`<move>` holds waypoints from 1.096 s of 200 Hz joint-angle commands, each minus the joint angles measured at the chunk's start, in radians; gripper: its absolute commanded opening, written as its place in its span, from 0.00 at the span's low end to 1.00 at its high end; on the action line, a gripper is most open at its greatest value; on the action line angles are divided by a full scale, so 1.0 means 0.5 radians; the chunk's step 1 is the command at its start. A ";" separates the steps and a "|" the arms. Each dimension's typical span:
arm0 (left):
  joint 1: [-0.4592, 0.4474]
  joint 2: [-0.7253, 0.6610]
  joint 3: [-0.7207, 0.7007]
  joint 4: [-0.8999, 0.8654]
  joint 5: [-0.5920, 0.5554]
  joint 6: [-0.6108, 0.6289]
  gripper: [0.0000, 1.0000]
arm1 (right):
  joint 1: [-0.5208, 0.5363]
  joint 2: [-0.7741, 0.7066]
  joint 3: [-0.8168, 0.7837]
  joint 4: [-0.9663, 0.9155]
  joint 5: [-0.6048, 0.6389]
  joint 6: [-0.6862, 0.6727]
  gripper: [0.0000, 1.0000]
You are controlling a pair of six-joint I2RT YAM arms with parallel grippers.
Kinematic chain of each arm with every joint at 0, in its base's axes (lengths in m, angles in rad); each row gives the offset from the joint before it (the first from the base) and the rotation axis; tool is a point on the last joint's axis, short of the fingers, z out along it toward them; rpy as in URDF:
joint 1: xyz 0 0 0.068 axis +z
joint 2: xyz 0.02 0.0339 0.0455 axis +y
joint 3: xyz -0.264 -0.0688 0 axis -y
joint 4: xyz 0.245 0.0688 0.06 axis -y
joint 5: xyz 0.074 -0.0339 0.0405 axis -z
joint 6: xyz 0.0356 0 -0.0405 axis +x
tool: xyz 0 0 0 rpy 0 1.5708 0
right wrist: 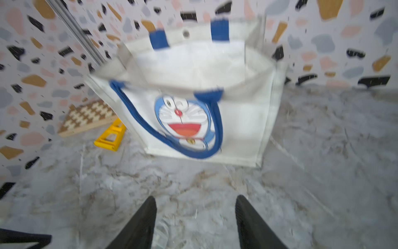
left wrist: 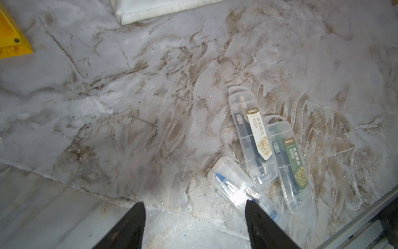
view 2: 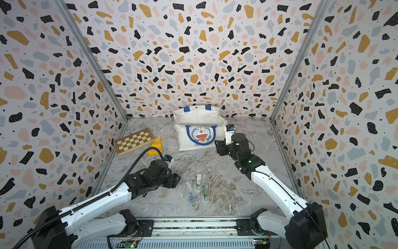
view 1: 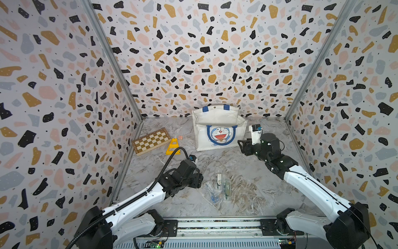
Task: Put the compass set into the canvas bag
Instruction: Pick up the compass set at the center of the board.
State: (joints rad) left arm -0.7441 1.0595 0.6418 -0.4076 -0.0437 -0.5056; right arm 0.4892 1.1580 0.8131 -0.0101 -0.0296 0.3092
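Three clear plastic cases, each a compass set, lie together on the marble table: one with a white label [left wrist: 252, 133], one with a green label [left wrist: 288, 159], and one with blue parts [left wrist: 234, 185]. In both top views the group [view 1: 218, 183] [view 2: 198, 183] sits at front centre. My left gripper [left wrist: 195, 203] [view 1: 200, 181] is open just left of them, one fingertip [left wrist: 252, 207] over the blue case's edge and nothing between the fingers. The canvas bag [view 1: 219, 133] [right wrist: 241, 120] stands open at the back. My right gripper [right wrist: 195, 198] [view 1: 241, 144] hangs open and empty by its right front corner.
A folded wooden chessboard [view 1: 150, 141] lies at the back left, with a yellow triangular stand [view 1: 173, 147] and a small pink block [view 1: 180, 137] beside it. Terrazzo-patterned walls close in three sides. The arms' mounting rail [view 1: 215, 226] runs along the front edge.
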 commanded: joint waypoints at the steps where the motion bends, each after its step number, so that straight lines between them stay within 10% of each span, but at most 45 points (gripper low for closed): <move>1: 0.005 0.045 0.057 -0.095 -0.020 -0.140 0.73 | 0.000 -0.058 -0.241 0.336 0.013 0.096 0.60; 124: -0.589 0.675 0.591 -0.601 -0.191 -1.261 0.79 | 0.030 0.024 -0.884 0.940 0.265 0.120 0.61; 219: -0.752 1.276 0.942 -0.747 0.033 -1.418 0.83 | 0.034 -0.028 -0.898 0.934 0.265 0.134 0.63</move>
State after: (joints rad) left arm -1.1130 1.6497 1.0771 -0.7452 -0.0601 -1.1862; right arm 0.5011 1.1694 0.3622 0.4496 0.0872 0.3668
